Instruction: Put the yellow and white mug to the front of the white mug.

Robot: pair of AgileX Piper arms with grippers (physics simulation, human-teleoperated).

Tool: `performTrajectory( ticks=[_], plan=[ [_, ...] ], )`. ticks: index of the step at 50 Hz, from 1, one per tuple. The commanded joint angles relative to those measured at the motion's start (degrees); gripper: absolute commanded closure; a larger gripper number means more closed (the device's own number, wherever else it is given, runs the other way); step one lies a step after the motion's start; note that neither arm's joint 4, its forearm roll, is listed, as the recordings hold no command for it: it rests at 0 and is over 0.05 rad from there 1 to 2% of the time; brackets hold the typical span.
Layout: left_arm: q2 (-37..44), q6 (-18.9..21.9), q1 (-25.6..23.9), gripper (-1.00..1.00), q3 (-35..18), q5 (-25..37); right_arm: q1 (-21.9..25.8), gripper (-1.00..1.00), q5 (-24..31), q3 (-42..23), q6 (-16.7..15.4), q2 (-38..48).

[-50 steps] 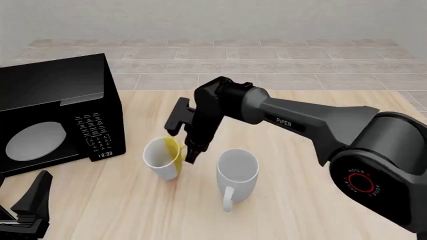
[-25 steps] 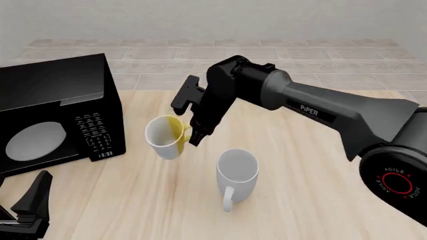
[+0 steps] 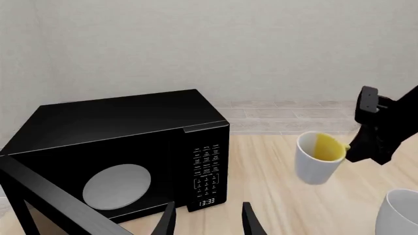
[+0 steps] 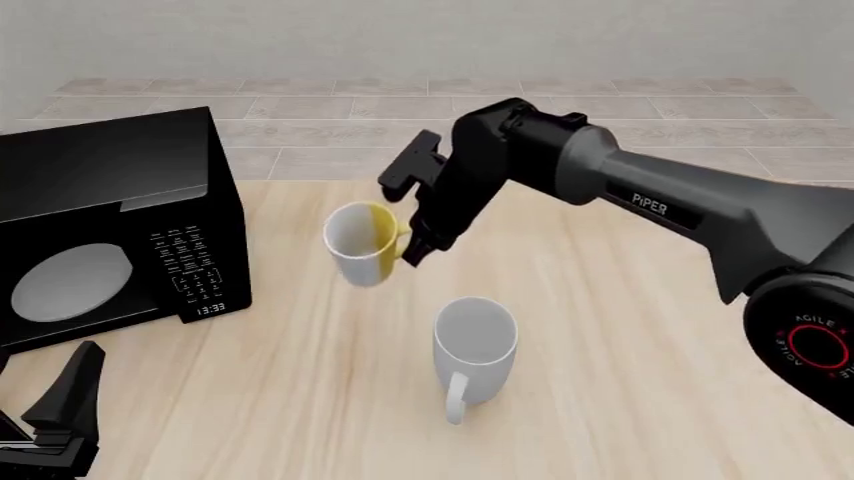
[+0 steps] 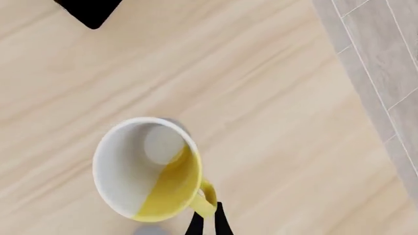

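The yellow and white mug [image 4: 360, 243] hangs in the air above the table, tilted, held by its yellow handle in my right gripper [image 4: 410, 247]. It also shows in the right wrist view [image 5: 147, 169] with the shut fingers [image 5: 207, 223] on its handle, and in the left wrist view [image 3: 319, 156]. The white mug [image 4: 474, 345] stands upright on the table nearer the camera, handle toward the front edge; its rim shows in the left wrist view [image 3: 398, 214]. My left gripper [image 4: 60, 405] rests low at the front left, open and empty, its fingers [image 3: 164, 223] apart.
A black microwave [image 4: 107, 225] stands at the left of the wooden table [image 4: 627, 330], close to the lifted mug. It fills much of the left half of the left wrist view [image 3: 117, 156]. Tiled floor [image 4: 534, 110] lies beyond the table's far edge.
My right gripper has lifted the yellow and white mug off the table and carried it up, away from the camera and a little right. The white mug and left arm have not moved.
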Motion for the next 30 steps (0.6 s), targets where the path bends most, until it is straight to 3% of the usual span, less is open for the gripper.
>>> performTrajectory(
  ticks=[1,30],
  plan=[
    [0.0,0.0,0.0,-1.00,0.0,0.0,-2.8,1.00,-1.9,2.0,2.5,-1.2],
    [0.0,0.0,0.0,-1.00,0.0,0.0,-7.9,1.00,-8.9,13.4,4.8,-5.2]
  ],
)
